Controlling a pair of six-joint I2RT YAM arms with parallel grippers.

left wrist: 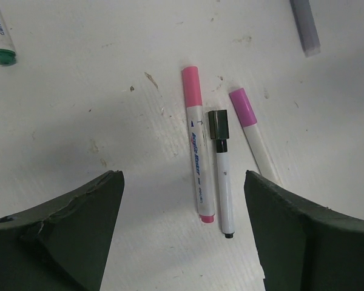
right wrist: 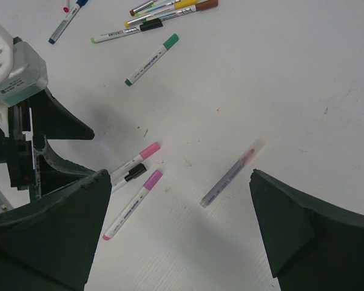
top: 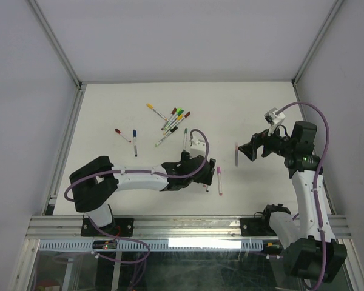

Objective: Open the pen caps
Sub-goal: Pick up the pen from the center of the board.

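I am reaching over a white bench (top: 242, 109). My left claw (left wrist: 182, 200) and right claw (right wrist: 179, 206) are both hanging wide apart, holding nothing. Three pens (left wrist: 197, 151) are lying side by side under the left one, wearing pink, black and purple caps (left wrist: 217, 124).

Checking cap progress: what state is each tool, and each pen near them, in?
left tool: open, empty
right tool: open, empty
pink pen: capped, lying flat
black pen: capped, lying flat
purple pen: capped, lying flat
grey pen: lying flat, cap unclear
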